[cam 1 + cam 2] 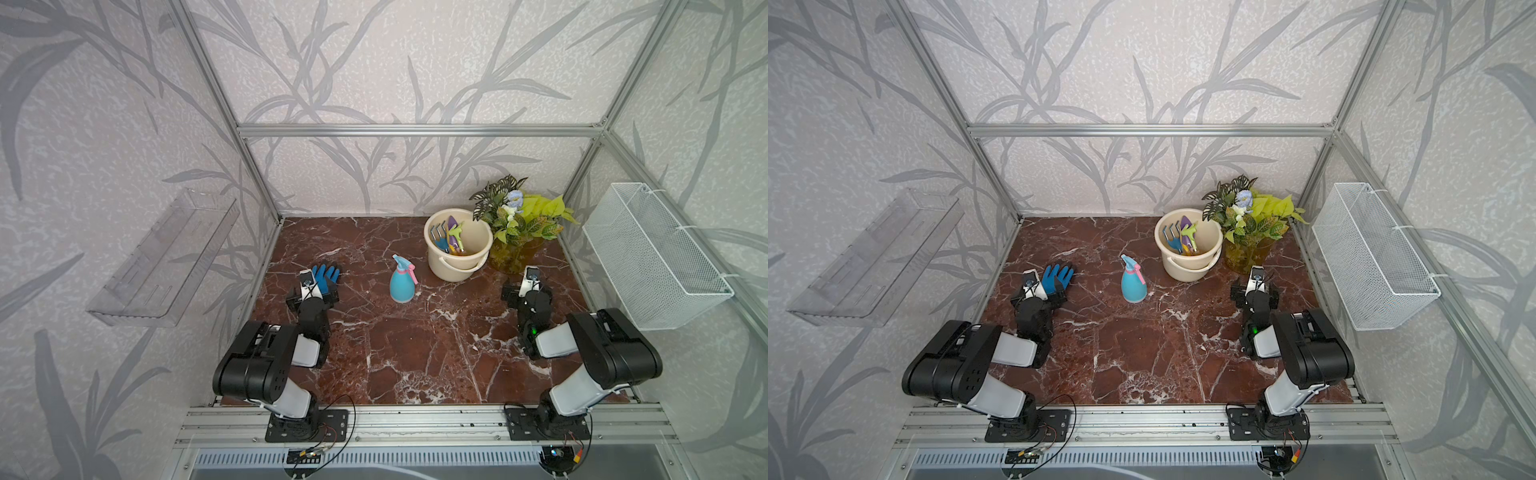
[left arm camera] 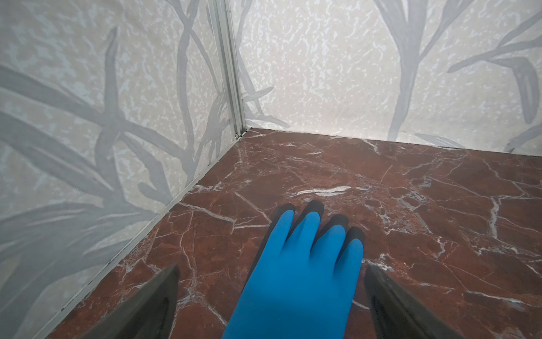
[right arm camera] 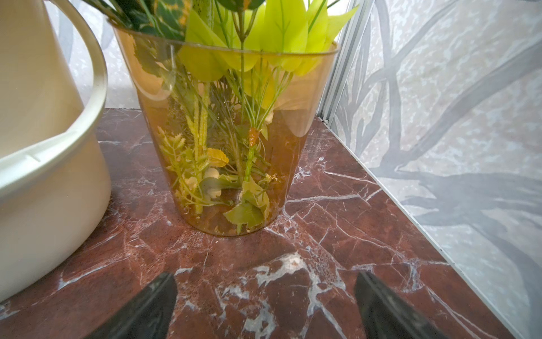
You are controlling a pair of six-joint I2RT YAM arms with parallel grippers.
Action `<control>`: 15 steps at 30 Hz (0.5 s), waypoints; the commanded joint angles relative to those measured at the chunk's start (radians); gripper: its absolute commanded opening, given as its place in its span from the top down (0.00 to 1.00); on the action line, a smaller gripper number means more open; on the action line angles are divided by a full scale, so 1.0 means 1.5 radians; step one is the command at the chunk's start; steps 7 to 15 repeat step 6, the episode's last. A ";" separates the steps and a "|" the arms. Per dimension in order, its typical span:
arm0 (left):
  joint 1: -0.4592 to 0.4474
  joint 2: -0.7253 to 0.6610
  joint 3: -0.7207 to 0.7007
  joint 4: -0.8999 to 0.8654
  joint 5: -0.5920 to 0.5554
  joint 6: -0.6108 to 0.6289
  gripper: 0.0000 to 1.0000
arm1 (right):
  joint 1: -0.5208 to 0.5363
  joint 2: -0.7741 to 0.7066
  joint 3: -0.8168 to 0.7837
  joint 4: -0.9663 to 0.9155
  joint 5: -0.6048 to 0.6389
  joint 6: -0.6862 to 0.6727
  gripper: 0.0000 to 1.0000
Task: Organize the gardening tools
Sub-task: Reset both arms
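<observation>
A clear shelf [image 1: 162, 262] hung on the left wall. The left gripper [image 2: 271, 270] stood spread astride a blue glove [image 1: 326, 275], with a spray bottle [image 1: 401, 286] mid-table. The gardening tools [image 1: 451, 239] sat in the cream bucket [image 1: 453, 268] beside the plant [image 1: 519, 216], which faced the spread, empty right gripper [image 3: 265, 277]. A wire basket [image 1: 652, 257] hung rightmost. The tabletop [image 1: 415, 340] was red marble and the walls leaf-patterned.

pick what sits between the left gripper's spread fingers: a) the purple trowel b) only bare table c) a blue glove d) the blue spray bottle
c: the left wrist view shows the blue glove lying flat on the table between the open fingers of the left gripper, while the spray bottle stands apart, mid-table.
</observation>
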 commanded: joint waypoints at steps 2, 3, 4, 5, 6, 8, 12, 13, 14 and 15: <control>0.002 -0.010 0.012 0.002 0.003 -0.004 0.00 | -0.014 -0.011 0.036 -0.059 -0.016 0.020 0.01; 0.003 -0.011 0.012 0.001 0.004 -0.004 0.00 | -0.014 -0.012 0.036 -0.059 -0.016 0.020 0.01; 0.002 -0.013 0.010 0.004 0.005 -0.004 0.00 | -0.014 -0.012 0.036 -0.060 -0.016 0.020 0.01; 0.002 -0.012 0.009 0.003 0.004 -0.004 0.00 | -0.014 -0.012 0.036 -0.059 -0.016 0.020 0.01; 0.002 -0.012 0.010 0.005 0.005 -0.004 0.00 | -0.014 -0.013 0.036 -0.058 -0.017 0.019 0.01; 0.002 -0.012 0.010 0.005 0.005 -0.004 0.00 | -0.014 -0.013 0.036 -0.058 -0.017 0.019 0.01; 0.002 -0.012 0.010 0.005 0.005 -0.004 0.00 | -0.014 -0.013 0.036 -0.058 -0.017 0.019 0.01; 0.002 -0.012 0.010 0.005 0.005 -0.004 0.00 | -0.014 -0.013 0.036 -0.058 -0.017 0.019 0.01; 0.002 -0.012 0.010 0.005 0.005 -0.004 0.00 | -0.014 -0.013 0.036 -0.058 -0.017 0.019 0.01; 0.002 -0.012 0.010 0.005 0.005 -0.004 0.00 | -0.014 -0.013 0.036 -0.058 -0.017 0.019 0.01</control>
